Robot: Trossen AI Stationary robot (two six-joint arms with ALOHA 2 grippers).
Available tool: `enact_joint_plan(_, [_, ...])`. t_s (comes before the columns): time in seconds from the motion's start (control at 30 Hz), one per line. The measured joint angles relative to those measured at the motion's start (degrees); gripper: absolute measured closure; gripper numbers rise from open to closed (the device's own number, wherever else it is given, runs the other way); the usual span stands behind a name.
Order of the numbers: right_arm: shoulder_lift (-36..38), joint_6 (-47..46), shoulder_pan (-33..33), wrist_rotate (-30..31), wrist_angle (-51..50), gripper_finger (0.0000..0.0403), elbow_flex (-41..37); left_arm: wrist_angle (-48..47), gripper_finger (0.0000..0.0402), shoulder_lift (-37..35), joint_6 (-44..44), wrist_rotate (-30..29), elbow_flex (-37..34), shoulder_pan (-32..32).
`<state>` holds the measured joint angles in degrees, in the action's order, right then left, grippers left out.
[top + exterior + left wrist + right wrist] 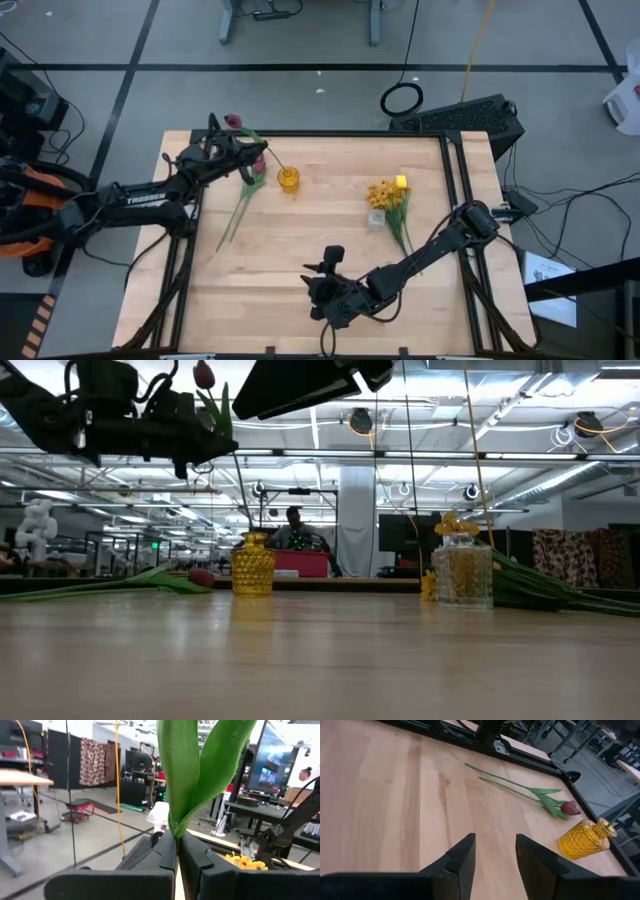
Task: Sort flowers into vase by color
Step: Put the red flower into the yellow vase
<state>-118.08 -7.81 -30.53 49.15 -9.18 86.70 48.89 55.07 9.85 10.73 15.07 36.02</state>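
High view shows my left fingers (243,152) closed tight on the green stem of a dark-red artificial tulip (233,121), lifted above the far left part of the wooden surface (300,260). A small yellow glass vase (288,180) holds one thin stem. Two dark-red tulips (257,163) lie on the surface beside it. The clear glass vase (376,219) stands touching the yellow flowers (388,195). My right fingers (494,851) are half open and hold nothing, near the front edge.

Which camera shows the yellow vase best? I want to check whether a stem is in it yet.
The right wrist view: the yellow vase appears close and unobstructed, a green stem at its mouth. The high view shows it small, from above. The low view shows its side only. The left wrist view doesn't show it.
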Motion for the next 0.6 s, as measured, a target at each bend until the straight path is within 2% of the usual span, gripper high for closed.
enact_joint_plan(0.2, [0.0,1.47,1.12,-0.3,-0.1,0.0271,0.0,3.13,0.0393,3.0,3.2,-1.94,0.0,-0.01])
enact_joint_plan(0.37, [0.02,1.66,1.93,-3.05,-0.1,0.0271,0.0,2.73,0.0378,4.86,4.86,-4.7,0.0,-0.53])
enact_joint_plan(0.6, [0.02,1.35,2.02,-3.03,-0.07,0.0271,0.0,2.84,0.0374,6.74,6.6,-5.21,-0.02,-1.43])
